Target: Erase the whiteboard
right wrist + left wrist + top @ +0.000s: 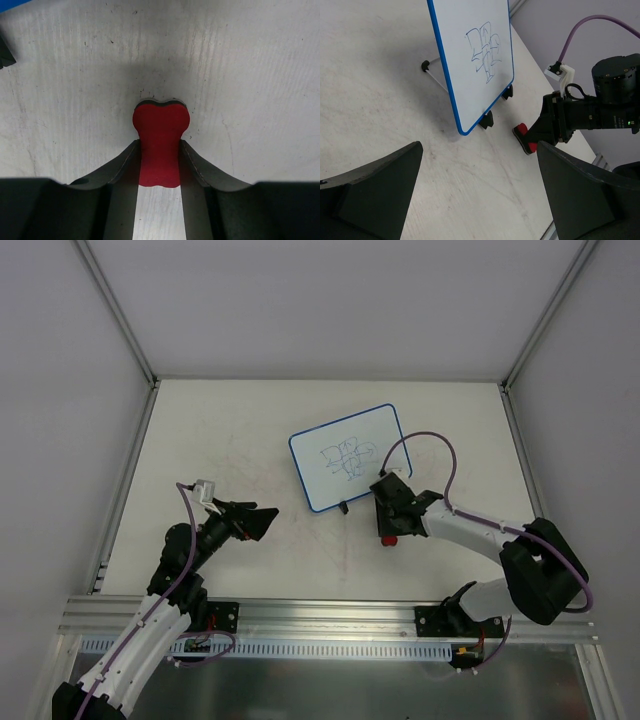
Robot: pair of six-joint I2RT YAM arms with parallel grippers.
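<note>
The left pincer [256,523] hangs low over the table [220,440], well to the left of the whiteboard [345,455] and nearer the robot than it. Its jaws are spread wide and nothing is between them. From the left wrist view, the two dark fingers [375,190] frame the whiteboard [470,60] from a distance.

The whiteboard stands near the middle of the table, tilted back on its small black feet [487,120], with its blue frame turned at an angle to the table edges. Blue scribbles [347,460] fill the centre of its white face.

Just off the whiteboard's near right corner, and apart from it, a red eraser [388,539] lies flat on the table. The right pincer [388,528] reaches down over it from the right. In the right wrist view, the pincer [159,150] is clenched on the narrow waist of the bone-shaped eraser [160,130], with both fingers [197,165] pressed against its sides. The eraser's wider head sticks out past the fingertips. A corner of the whiteboard's blue frame [10,4] shows at the upper left of that view, with a black foot [4,52] below it, both clear of the pincer.
</note>
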